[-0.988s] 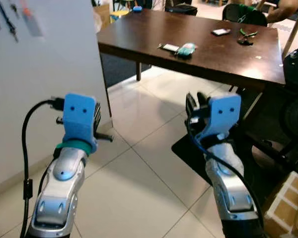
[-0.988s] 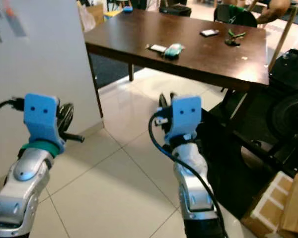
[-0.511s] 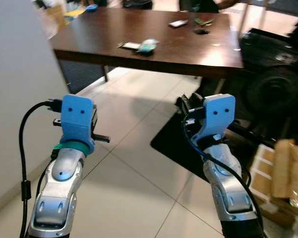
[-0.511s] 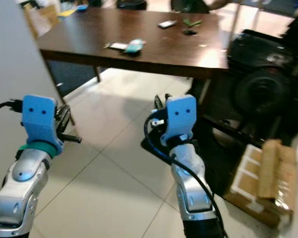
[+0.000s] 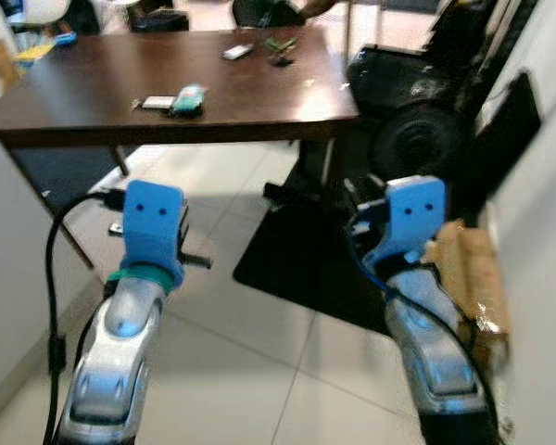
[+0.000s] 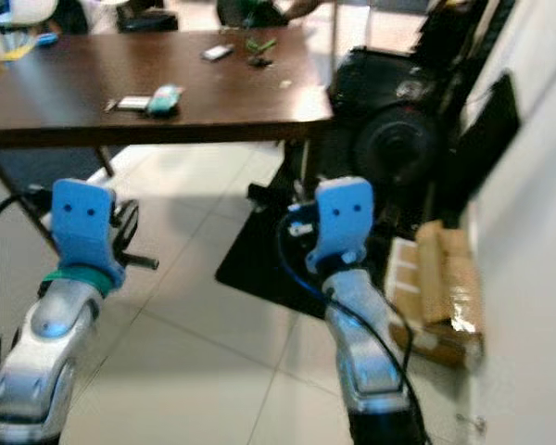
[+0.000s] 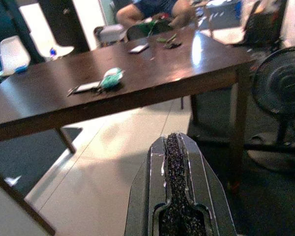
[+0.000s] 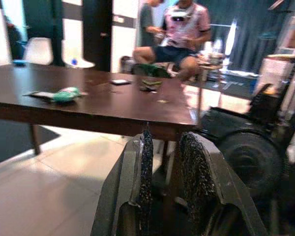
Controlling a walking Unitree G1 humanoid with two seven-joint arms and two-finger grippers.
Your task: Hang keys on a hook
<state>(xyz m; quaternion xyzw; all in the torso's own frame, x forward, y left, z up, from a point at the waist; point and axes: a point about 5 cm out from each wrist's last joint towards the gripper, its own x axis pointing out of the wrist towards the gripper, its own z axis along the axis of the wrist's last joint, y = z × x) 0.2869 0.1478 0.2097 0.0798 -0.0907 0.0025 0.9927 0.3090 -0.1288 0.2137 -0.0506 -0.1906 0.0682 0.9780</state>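
Observation:
A small dark bunch with a green strap (image 5: 278, 56), possibly the keys, lies on the far side of the brown table (image 5: 93, 116); it is too small to be sure. In the right wrist view the same bunch (image 8: 150, 84) lies well beyond the fingers. Both arms are raised in front of me over the tiled floor, far short of the table. My left gripper (image 7: 174, 142) is shut with nothing in it. My right gripper (image 8: 168, 137) stands a little open and holds nothing.
A teal object (image 5: 189, 96) and a flat card lie near the table's front edge, and a phone (image 5: 236, 52) lies further back. A person (image 8: 179, 34) sits behind the table. A black fan (image 5: 417, 139), a black mat (image 5: 296, 260) and a cardboard box (image 5: 468, 278) by the white wall are on the right.
The whole picture has swung to the right: the hanging things on the white panel at the left have left the view, and the fan and box have come in. Both arms keep their pose.

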